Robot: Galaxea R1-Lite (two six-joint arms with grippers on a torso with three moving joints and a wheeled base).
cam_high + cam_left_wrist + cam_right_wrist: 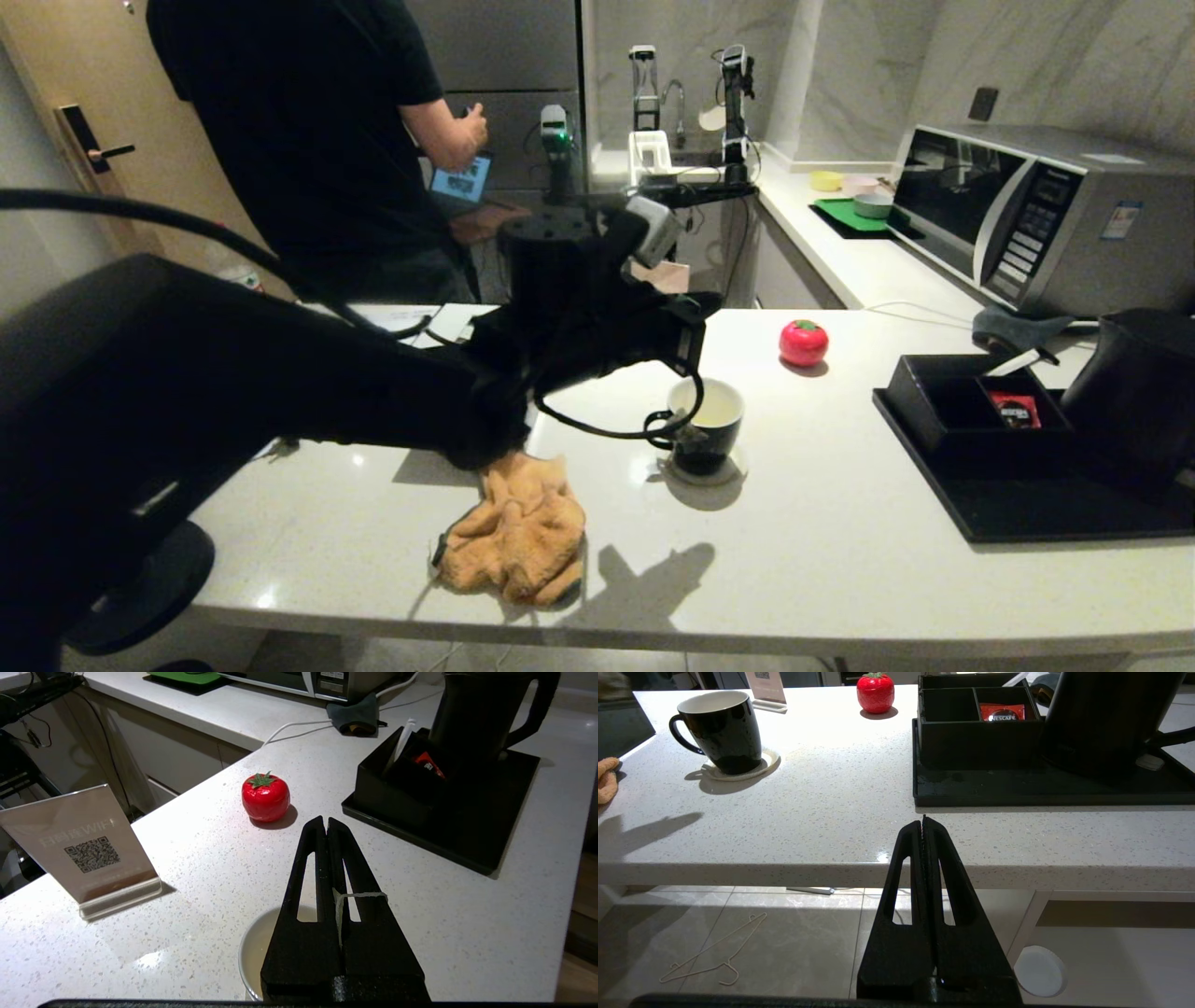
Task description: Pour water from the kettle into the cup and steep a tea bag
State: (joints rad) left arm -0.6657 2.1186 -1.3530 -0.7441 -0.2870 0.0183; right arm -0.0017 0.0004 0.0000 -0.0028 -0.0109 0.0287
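I find the left gripper (327, 823) over the cup (707, 425), jaws pinching the tea bag's string (357, 895); the kettle (1106, 718) stands back on its tray, steeping under way; the right gripper (923, 821) is parked, clamped empty

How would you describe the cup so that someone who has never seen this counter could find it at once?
Start at the white counter and find the orange cloth near its front edge. Beside it, toward the black tray, the cup stands on a small pale coaster. It is the only black mug with a white inside and loop handle, far smaller than the kettle.
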